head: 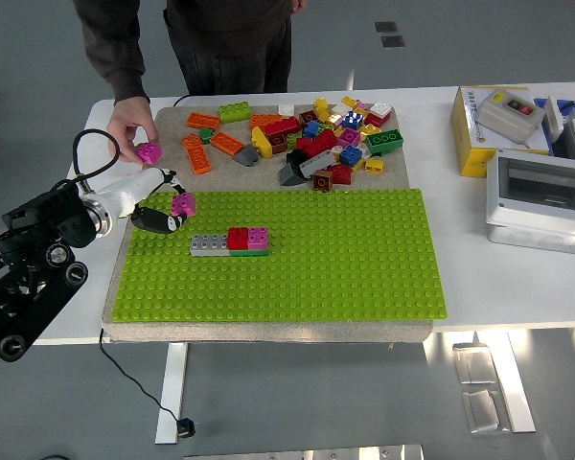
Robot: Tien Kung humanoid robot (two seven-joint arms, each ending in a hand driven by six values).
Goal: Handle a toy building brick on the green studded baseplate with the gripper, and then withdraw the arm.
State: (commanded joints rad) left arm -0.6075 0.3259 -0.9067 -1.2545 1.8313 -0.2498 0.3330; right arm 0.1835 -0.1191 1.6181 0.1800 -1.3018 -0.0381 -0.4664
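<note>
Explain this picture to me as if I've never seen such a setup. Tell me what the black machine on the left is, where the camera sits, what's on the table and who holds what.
One camera looks down from the robot's head over a white table. The black jointed thing is the robot's left arm, ending in a left hand that pinches a magenta brick at the corner of the green baseplate. A short row of grey, red and pink bricks is already pressed on the plate. Behind it lies a loose brick pile on a beige mat. At the far side a person's hand holds another magenta brick. On the right are a yellow box and a white enclosure. The right arm is out of view.
</note>
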